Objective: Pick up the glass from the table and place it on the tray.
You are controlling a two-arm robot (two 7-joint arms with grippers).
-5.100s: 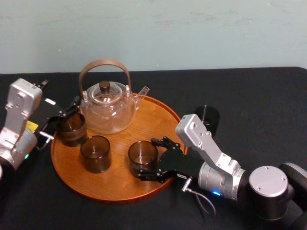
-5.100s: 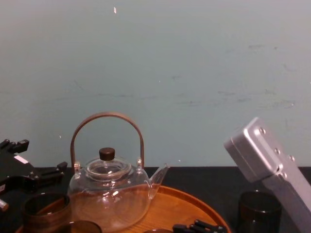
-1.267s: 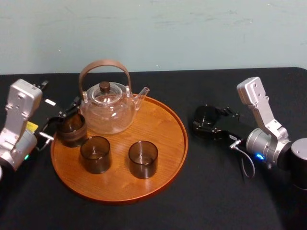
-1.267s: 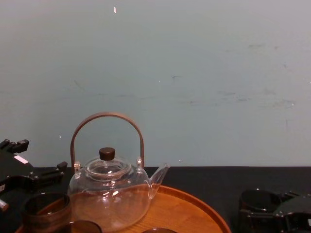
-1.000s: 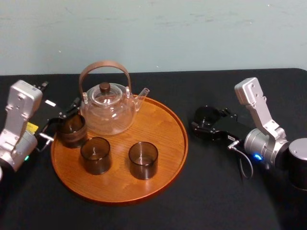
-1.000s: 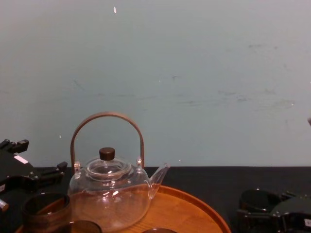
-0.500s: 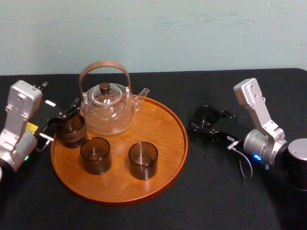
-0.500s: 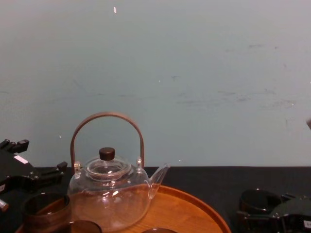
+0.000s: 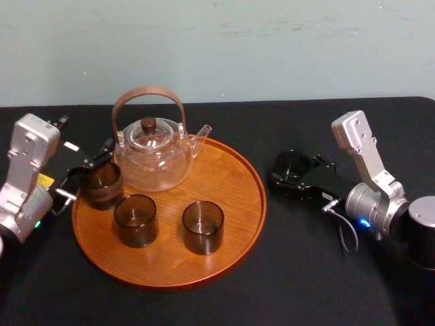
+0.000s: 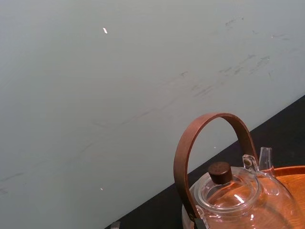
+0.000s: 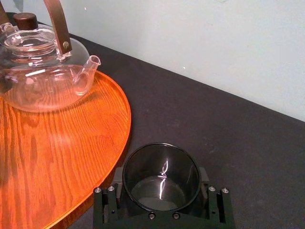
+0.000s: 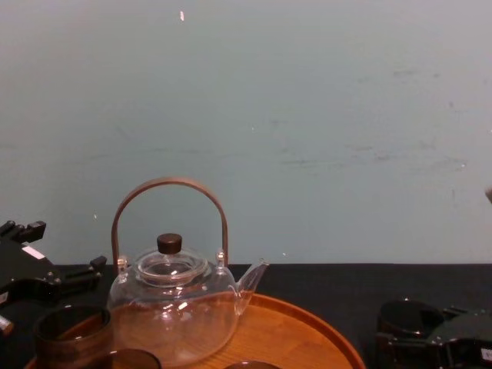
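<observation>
Black table (image 9: 204, 305), pale green wall (image 9: 272, 41). Right gripper (image 9: 289, 171) reaches low beside the tray (image 9: 234, 204), its fingers pressed around the smoked glass (image 11: 161, 174); left gripper (image 9: 85, 170) is parked at the tray's left.

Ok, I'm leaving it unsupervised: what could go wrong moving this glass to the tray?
The glass, inside the right gripper, stands just outside the tray's raised rim; a low carry might clip it. The teapot spout, over the free side, could be knocked. The left gripper rests by the leftmost glass.
</observation>
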